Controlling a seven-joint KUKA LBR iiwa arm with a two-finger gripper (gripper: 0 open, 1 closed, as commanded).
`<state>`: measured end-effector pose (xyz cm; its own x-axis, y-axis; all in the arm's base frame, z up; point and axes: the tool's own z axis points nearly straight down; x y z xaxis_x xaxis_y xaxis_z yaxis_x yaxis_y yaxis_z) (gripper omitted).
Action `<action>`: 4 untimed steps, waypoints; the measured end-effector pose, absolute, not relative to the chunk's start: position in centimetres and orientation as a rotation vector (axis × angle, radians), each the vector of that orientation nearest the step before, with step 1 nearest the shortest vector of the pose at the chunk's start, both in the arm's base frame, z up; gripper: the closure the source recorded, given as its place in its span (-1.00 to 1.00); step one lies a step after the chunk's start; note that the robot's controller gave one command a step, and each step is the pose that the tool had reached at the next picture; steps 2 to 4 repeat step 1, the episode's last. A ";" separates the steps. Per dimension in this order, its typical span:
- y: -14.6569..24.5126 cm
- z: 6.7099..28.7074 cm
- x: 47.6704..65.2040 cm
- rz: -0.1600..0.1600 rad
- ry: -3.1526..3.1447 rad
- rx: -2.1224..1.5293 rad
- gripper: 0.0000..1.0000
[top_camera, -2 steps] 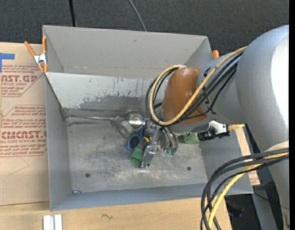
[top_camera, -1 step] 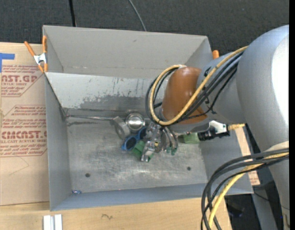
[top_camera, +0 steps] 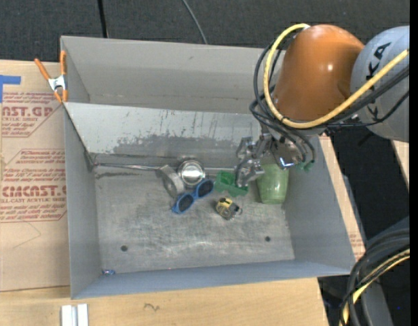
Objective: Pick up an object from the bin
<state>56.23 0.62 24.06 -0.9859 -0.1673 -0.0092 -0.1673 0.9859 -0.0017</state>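
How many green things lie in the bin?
2: a small dark-green piece mid-bin, and a pale-green bottle just right of it; the arm may hide more.

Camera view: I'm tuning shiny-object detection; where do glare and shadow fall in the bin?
In the camera view, a bright highlight sits on the silver metal cup mid-bin; pale streaks of sheen mark the bin's back wall; light shadow gathers below the arm, around the gripper and pale green bottle.
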 end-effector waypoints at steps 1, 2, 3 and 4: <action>-0.9 28.4 55.5 -0.002 3.123 -0.261 1.00; -0.9 28.4 55.5 -0.002 3.123 -0.261 1.00; -0.9 28.4 55.5 -0.002 3.123 -0.261 1.00; -0.9 28.4 55.5 -0.002 3.123 -0.261 1.00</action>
